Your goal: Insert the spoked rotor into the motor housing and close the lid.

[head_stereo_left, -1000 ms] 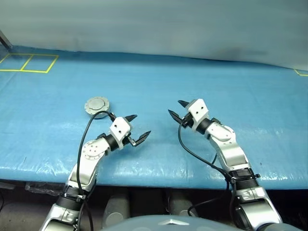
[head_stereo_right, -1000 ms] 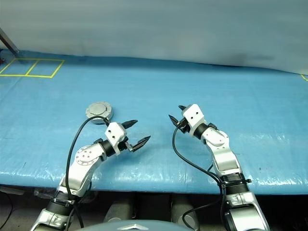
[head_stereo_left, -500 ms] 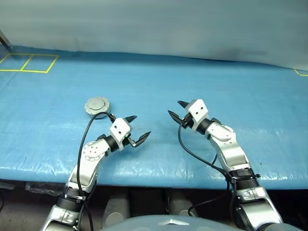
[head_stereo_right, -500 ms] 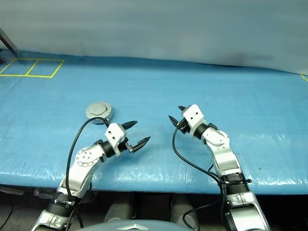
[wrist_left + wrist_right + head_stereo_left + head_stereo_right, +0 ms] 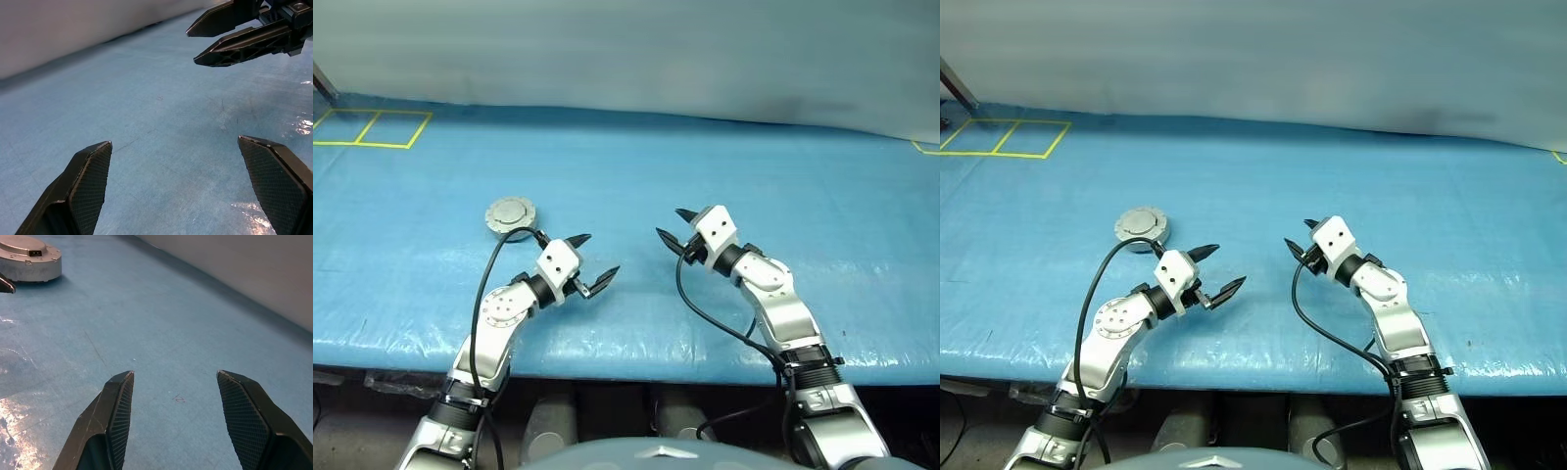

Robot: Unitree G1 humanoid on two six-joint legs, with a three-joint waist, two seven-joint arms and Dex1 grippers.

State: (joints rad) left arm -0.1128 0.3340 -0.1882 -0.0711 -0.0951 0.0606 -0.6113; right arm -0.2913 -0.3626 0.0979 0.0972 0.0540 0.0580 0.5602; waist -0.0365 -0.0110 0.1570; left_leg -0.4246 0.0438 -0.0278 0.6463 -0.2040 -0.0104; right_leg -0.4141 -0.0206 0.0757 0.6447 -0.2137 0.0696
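Motor housing (image 5: 511, 214): lid shut, far left on tabletop (image 5: 724, 147). Left gripper (image 5: 592, 262) fingers wide, right gripper (image 5: 674, 224) fingers parted, both empty. Risk: you reopen it, undoing closure.

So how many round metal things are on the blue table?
1. The round silver motor sits on the blue table, just beyond the left gripper. More could be hidden off the table's edges.

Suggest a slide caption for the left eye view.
Closed round silver motor housing rests on blue table; open left gripper and right gripper hover nearby.
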